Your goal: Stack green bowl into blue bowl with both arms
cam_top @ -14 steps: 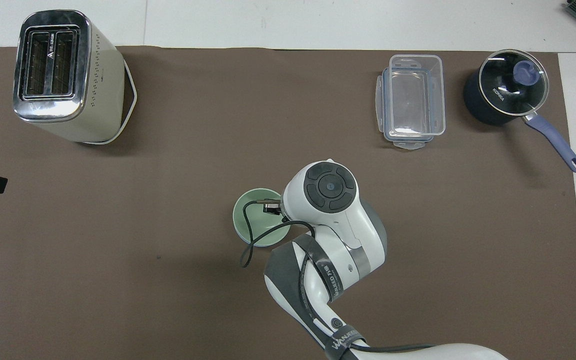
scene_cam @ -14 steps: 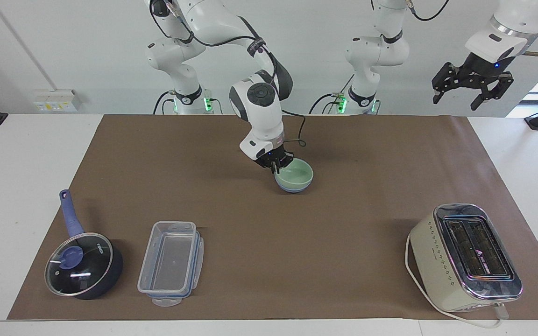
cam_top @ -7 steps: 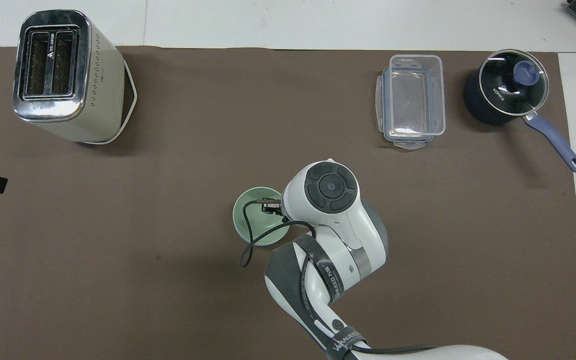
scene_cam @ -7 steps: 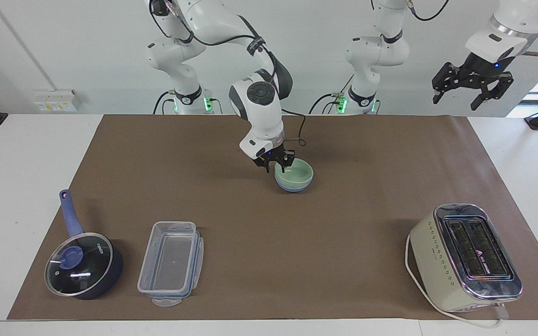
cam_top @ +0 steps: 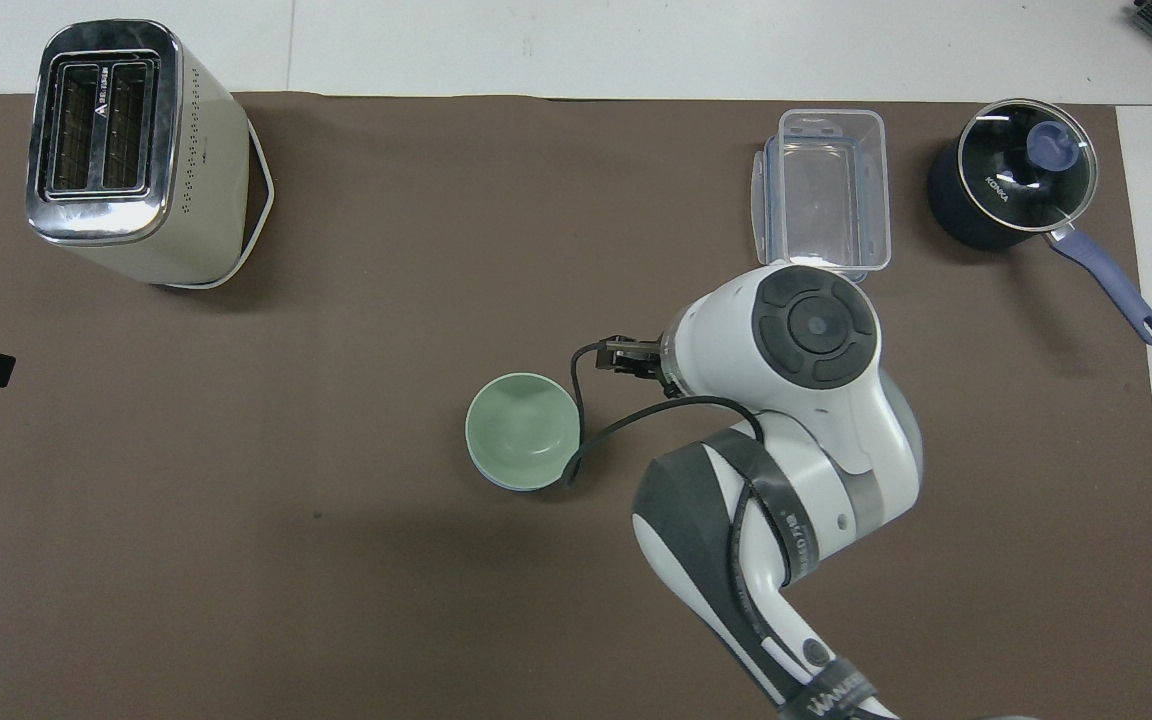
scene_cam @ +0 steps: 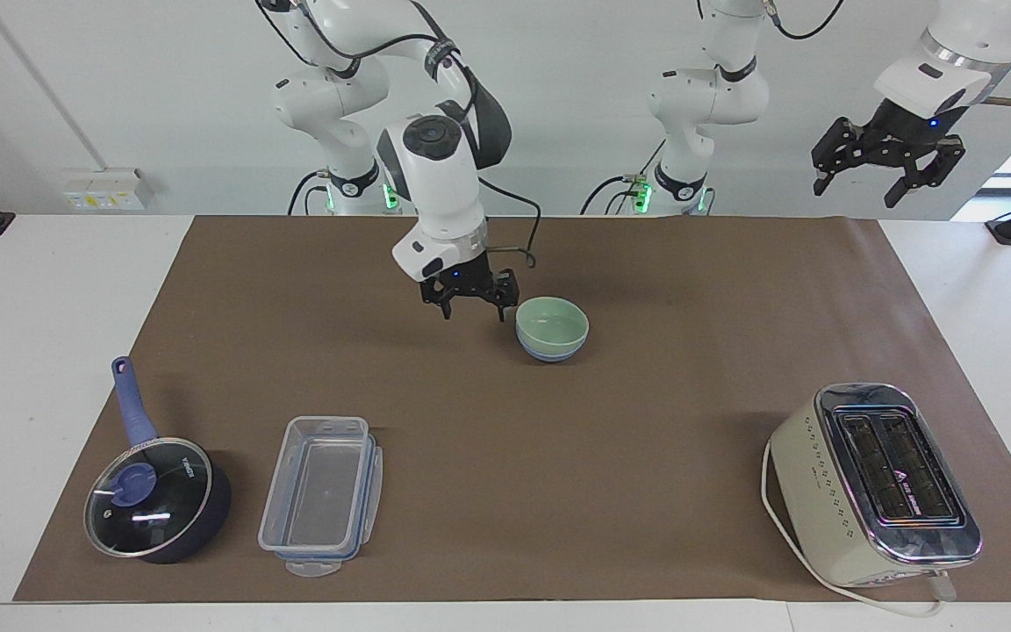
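Note:
The green bowl (scene_cam: 552, 322) sits nested inside the blue bowl (scene_cam: 549, 354) on the brown mat in the middle of the table. In the overhead view the green bowl (cam_top: 522, 428) covers the blue bowl except for a thin rim (cam_top: 521, 487). My right gripper (scene_cam: 474, 314) is open and empty. It hangs a little above the mat, beside the bowls toward the right arm's end, clear of them. The right wrist (cam_top: 816, 325) hides only part of it in the overhead view. My left gripper (scene_cam: 856, 195) is open and empty, and waits high over the left arm's end of the table.
A cream toaster (scene_cam: 878, 483) with its cord stands farther from the robots at the left arm's end. A clear plastic container (scene_cam: 321, 493) and a dark blue saucepan with a glass lid (scene_cam: 159, 496) stand farther from the robots at the right arm's end.
My right gripper has let go of the green bowl's rim, opened, risen and moved toward the right arm's end. The stacked bowls and the left arm have not moved.

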Available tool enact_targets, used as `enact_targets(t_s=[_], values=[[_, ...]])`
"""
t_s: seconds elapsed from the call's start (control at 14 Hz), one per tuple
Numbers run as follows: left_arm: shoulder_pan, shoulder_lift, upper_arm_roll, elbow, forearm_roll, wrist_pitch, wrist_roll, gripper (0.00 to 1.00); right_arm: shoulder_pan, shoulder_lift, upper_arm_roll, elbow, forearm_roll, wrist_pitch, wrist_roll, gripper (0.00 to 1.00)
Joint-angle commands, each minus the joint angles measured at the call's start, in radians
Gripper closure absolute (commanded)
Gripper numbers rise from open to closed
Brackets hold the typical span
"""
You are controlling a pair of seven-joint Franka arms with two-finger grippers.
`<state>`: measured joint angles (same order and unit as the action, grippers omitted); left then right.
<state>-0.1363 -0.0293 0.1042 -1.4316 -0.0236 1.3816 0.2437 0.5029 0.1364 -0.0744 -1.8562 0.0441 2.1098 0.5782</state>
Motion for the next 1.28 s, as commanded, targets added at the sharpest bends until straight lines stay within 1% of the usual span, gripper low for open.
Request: enact_targets(t_s=[0.0, 0.14, 0.36, 0.57, 0.71, 0.78, 0.85, 1.0, 1.21], values=[[0.015, -0.02, -0.012, -0.016, 0.01, -0.006, 0.005, 0.0, -0.088, -0.046, 0.01, 0.015, -0.026, -0.048, -0.047, 0.0], [0.015, -0.02, -0.011, -0.016, 0.008, -0.006, 0.005, 0.0, -0.141, -0.066, 0.008, 0.057, -0.027, -0.108, -0.084, 0.0], [0.015, -0.02, -0.012, -0.016, 0.008, -0.004, 0.005, 0.0, -0.222, -0.124, 0.01, 0.068, -0.027, -0.154, -0.182, 0.0], [0.015, -0.02, -0.012, -0.016, 0.013, 0.002, 0.006, 0.0, -0.283, -0.202, 0.005, 0.069, -0.026, -0.272, -0.253, 0.0], [0.021, -0.02, -0.012, -0.016, 0.017, -0.007, 0.003, 0.0, -0.346, -0.247, 0.005, 0.074, -0.023, -0.347, -0.338, 0.0], [0.021, -0.02, -0.015, -0.016, 0.017, -0.006, 0.005, 0.0, -0.378, -0.257, 0.005, 0.077, -0.023, -0.376, -0.372, 0.0], [0.02, -0.02, -0.014, -0.016, 0.017, -0.007, 0.006, 0.0, -0.406, -0.265, 0.005, 0.107, -0.024, -0.425, -0.397, 0.0], [0.021, -0.02, -0.014, -0.018, 0.017, -0.009, 0.006, 0.0, -0.437, -0.256, 0.008, 0.198, -0.033, -0.531, -0.414, 0.0], [0.021, -0.02, -0.014, -0.016, 0.017, -0.007, 0.006, 0.0, -0.449, -0.267, 0.007, 0.175, -0.018, -0.534, -0.426, 0.0]])
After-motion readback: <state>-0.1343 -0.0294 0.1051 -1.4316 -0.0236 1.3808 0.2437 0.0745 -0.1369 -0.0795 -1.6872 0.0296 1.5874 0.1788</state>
